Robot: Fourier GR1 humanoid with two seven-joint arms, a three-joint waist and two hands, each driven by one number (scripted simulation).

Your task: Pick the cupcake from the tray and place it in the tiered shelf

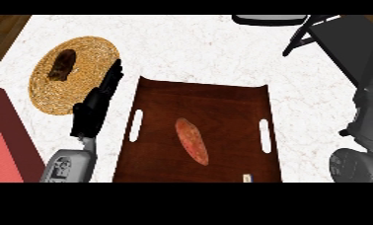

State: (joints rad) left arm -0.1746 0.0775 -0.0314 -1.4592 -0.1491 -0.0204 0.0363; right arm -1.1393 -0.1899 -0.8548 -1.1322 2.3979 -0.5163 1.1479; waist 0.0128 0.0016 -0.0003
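A white, faintly marbled table (pixel 197 46) is seen from steeply above. On it a dark brown wooden tray (pixel 233 105) is laid, with a white slot handle cut into each of its long sides. A reddish, elongated item (pixel 192 140) is seen lying flat near the middle of the tray, tilted slightly; from this angle it cannot be told with certainty whether this is the cupcake, as its shape looks more like a flat oval slice.

To the left of the tray a round woven mat (pixel 91 56) is placed on the table, and a dark brown lump (pixel 62 65) is seen resting on its left part. The left hand (pixel 96 105) is shown between the mat and the tray's left edge, its black fingers stretched straight out and pointing up the view, overlapping the mat's right rim; nothing is held in it. Its grey forearm (pixel 69 166) enters from the lower edge.

At the upper right a black tiered shelf (pixel 342 34) is seen, cut off by the frame, well apart from the tray. At the lower right edge a dark grey rounded shape (pixel 351 166) is visible, possibly part of the right arm; the right hand itself cannot be made out. A red surface (pixel 15 155) is seen along the lower left edge.
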